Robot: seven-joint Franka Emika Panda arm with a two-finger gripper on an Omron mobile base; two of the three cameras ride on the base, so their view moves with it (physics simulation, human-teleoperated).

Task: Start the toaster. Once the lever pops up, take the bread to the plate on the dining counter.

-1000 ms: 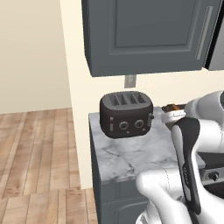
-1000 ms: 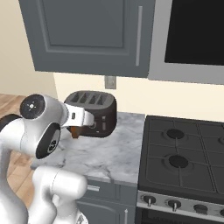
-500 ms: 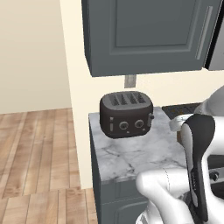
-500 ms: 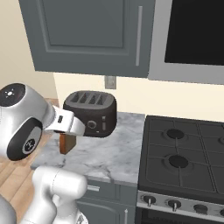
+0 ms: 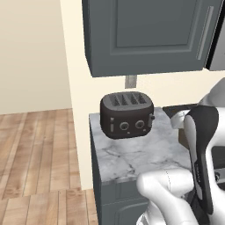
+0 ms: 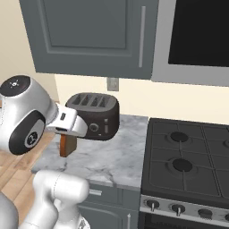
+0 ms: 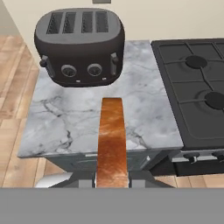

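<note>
Hand view: bread (image 7: pixel 112 142) clamped edge-on between the closed fingers, its long axis running straight out from the gripper (image 7: pixel 112 183) toward the toaster (image 7: pixel 78 48). Toaster sits at the back of the marble counter (image 7: pixel 57 127); the slice hangs above the counter's front edge, well clear of the slots. Right base view: gripper (image 6: pixel 67 139) is left of the toaster, brown slice (image 6: pixel 68 145) hanging below the hand. Stove (image 6: pixel 188 165) lies right of the toaster. Plate and dining counter lie somewhere away from the toaster, so my read is the carry comes next, turning away from it.
</note>
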